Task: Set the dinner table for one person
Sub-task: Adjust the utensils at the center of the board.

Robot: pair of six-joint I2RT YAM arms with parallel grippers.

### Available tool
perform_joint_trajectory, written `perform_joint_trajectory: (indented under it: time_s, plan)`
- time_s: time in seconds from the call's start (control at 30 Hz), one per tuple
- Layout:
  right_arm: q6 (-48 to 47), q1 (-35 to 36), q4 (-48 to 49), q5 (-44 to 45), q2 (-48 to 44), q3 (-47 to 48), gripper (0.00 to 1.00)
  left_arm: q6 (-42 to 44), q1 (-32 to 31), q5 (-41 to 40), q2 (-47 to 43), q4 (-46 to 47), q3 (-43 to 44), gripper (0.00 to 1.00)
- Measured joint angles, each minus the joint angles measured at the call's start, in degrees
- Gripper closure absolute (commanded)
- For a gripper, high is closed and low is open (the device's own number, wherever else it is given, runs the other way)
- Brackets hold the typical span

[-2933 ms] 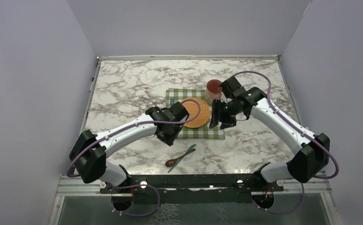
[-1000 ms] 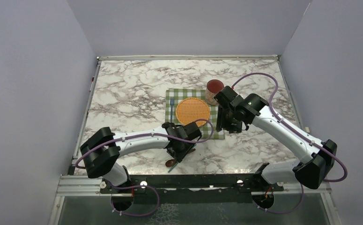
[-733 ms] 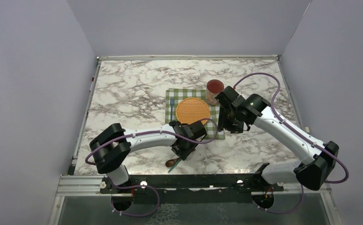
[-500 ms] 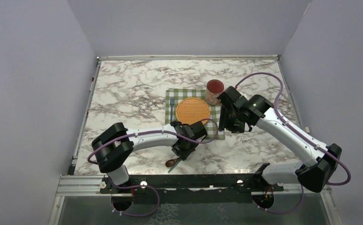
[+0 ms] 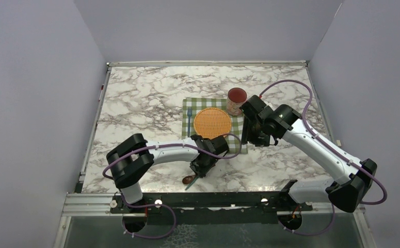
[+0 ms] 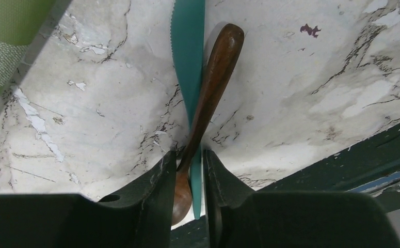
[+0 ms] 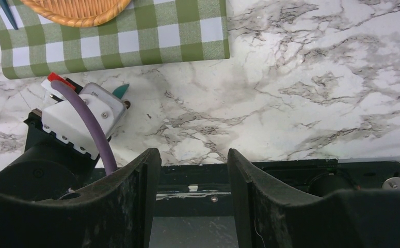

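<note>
The dinner table (image 5: 136,98) is white marble with grey veins. A green-checked cloth (image 5: 200,103) lies on it with an orange wicker plate (image 5: 212,122), a blue fork (image 5: 189,118) on its left and a red cup (image 5: 236,98) at its back right. A wooden spoon (image 6: 213,77) and a teal knife (image 6: 187,51) lie crossed near the front edge. My left gripper (image 6: 189,154) is down on the table, shut around both of them; it also shows in the top view (image 5: 200,168). My right gripper (image 7: 194,155) is open and empty, above the marble right of the cloth (image 5: 250,136).
The table's metal front rail (image 5: 213,199) runs just in front of the spoon's bowl (image 5: 188,180). In the right wrist view, the left arm's wrist (image 7: 79,124) is below the cloth's front edge (image 7: 136,41). Grey walls close in the other three sides.
My left gripper has moved from beside the plate to the front of the table and come down over the spoon and knife. My right gripper has shifted slightly and stays open.
</note>
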Motion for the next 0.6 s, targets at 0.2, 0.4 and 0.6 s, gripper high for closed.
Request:
perform_joint_trajectory:
  time_s: [0.2,0.4,0.6]
  plan:
    - [0.0,0.0,0.0,0.0,-0.35,0.0,0.45,0.22,0.0,0.26,0.02,-0.07,0.04,0.9]
    - [0.0,0.0,0.0,0.02,-0.63,0.0,0.46,0.37,0.0,0.26,0.02,-0.55,0.79,0.99]
    - [-0.02,0.0,0.0,0.07,-0.7,0.0,0.46,0.42,0.0,0.26,0.02,-2.23,2.73,1.0]
